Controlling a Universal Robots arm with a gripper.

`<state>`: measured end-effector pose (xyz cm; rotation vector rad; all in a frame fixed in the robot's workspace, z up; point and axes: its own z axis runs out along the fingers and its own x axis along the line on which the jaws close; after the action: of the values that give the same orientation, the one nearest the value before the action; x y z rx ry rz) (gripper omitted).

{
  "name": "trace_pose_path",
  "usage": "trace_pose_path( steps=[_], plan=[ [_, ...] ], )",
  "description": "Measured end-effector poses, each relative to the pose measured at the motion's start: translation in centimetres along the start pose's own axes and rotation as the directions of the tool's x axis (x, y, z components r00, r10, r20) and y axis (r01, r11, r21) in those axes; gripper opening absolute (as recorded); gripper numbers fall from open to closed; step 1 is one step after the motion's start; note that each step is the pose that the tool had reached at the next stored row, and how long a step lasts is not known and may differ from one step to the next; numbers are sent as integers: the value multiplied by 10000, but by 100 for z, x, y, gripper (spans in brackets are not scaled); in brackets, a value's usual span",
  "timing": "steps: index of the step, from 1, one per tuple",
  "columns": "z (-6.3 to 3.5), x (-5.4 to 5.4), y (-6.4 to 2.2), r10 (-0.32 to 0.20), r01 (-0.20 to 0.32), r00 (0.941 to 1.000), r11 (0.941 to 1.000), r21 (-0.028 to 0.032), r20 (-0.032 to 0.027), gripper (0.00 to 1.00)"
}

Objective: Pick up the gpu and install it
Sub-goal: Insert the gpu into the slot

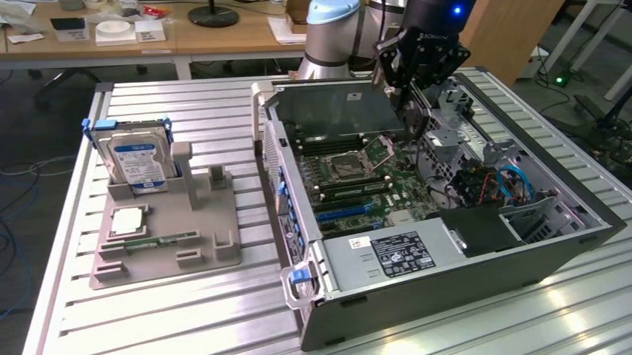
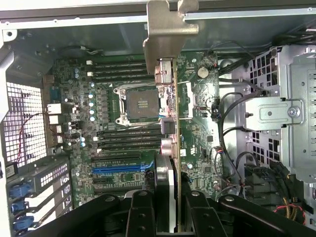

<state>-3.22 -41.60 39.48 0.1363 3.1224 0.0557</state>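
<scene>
I hold the gpu (image 2: 170, 106) edge-on over the open computer case (image 1: 553, 244), with its silver end bracket (image 2: 165, 29) pointing away from the wrist. My gripper (image 2: 170, 200) is shut on the card's thick body, one black finger on each side. In the exterior view the gripper (image 1: 419, 78) hangs above the far part of the motherboard (image 1: 365, 185), and the gpu (image 1: 410, 115) juts down from it into the case. Below the card in the wrist view lie the CPU socket (image 2: 140, 103) and the blue expansion slot (image 2: 118, 168).
At the exterior view's left, a grey fixture (image 1: 163, 251) carries a silver hard drive (image 1: 138, 159), a processor (image 1: 129, 220) and a memory stick (image 1: 158, 240). Inside the case are the power supply (image 1: 390, 251), a drive cage (image 2: 291, 113) and cable bundles (image 1: 493, 185).
</scene>
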Motion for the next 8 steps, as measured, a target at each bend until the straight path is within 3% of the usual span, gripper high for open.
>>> trace_pose_path(
  steps=[3,8],
  plan=[
    [0,0,0,-153,153,9999,9999,-2,-5,28],
    [0,2,0,-831,831,9965,9965,-14,-29,28]
  ],
)
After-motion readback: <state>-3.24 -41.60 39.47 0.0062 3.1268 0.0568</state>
